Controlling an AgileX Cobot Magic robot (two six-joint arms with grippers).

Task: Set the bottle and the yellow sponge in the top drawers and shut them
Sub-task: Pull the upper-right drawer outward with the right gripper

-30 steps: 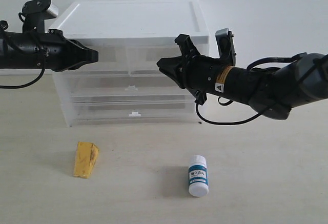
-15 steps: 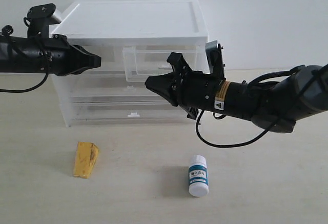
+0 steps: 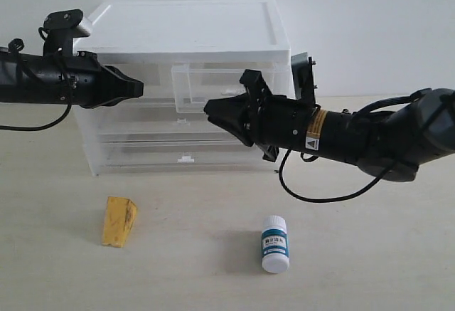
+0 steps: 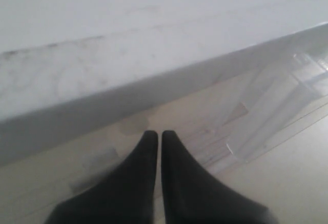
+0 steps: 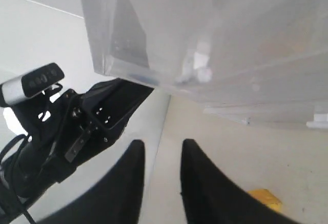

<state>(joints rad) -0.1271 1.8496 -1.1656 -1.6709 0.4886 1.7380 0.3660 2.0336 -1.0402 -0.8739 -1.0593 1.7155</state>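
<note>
The bottle (image 3: 275, 243), white with a blue label, lies on its side on the table at the front right. To the front left the yellow sponge (image 3: 119, 220) lies on the table; one corner of the sponge (image 5: 264, 198) shows in the right wrist view. The right top drawer (image 3: 220, 87) is pulled out of the cabinet (image 3: 185, 30), and the left top drawer (image 3: 160, 76) is pushed in. My right gripper (image 3: 210, 108) hangs open just below the pulled-out drawer's front, holding nothing. My left gripper (image 3: 138, 87) is shut and empty in front of the left top drawer.
Two full-width lower drawers (image 3: 183, 140) are pushed in. In the right wrist view the open drawer's white tab handle (image 5: 200, 62) is above the right gripper (image 5: 161, 144), and the left arm (image 5: 77, 126) is beside it. The left gripper (image 4: 155, 134) sits under the cabinet's white top (image 4: 154, 29).
The right gripper pulled the right top drawer out, then opened and let go of its handle. The left gripper has crept slightly right.
</note>
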